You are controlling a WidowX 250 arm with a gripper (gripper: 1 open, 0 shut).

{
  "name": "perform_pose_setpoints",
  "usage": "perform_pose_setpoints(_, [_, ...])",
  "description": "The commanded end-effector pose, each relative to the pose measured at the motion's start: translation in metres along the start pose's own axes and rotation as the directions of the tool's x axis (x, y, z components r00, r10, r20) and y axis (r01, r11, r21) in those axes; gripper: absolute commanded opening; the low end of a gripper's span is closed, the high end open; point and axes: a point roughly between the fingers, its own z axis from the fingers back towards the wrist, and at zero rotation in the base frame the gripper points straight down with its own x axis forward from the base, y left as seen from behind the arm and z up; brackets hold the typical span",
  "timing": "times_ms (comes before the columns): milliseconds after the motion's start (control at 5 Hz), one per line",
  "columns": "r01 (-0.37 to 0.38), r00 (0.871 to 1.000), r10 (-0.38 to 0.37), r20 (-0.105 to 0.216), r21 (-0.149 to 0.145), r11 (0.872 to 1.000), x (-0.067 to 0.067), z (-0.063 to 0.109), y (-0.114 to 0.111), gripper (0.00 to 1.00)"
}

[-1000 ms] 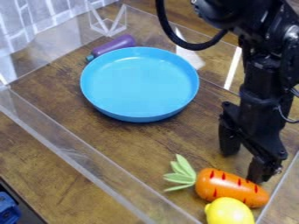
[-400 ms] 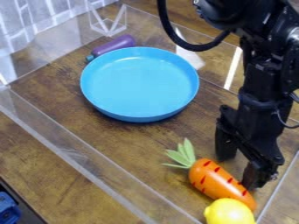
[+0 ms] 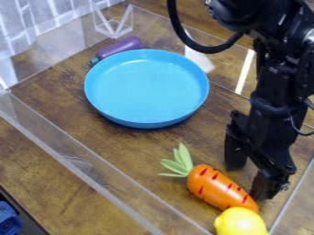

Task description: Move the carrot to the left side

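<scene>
My end effector (image 3: 263, 171) stands apart, seemingly touching the carrot (image 3: 218, 186); I nudge low against its body, steering it past the blue plate (image 3: 147, 87).

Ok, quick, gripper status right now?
Gripper: open, holding nothing; it points down just right of the carrot, and contact cannot be told.

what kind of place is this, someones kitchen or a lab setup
Most likely a lab test bench, not a kitchen: a robot arm's gripper works over a wooden table fenced by clear walls, with a toy carrot and blue plate.
</scene>
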Motion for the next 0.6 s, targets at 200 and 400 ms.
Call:
perform_pose_setpoints(200, [0.036, 0.996, -0.036, -0.077, -0.001, 0.999, -0.0096, -0.0106, -0.0001, 1.0])
perform_pose_setpoints(400, [0.04, 0.995, -0.039, -0.091, 0.003, 0.999, -0.0112, -0.0112, 0.0021, 1.0])
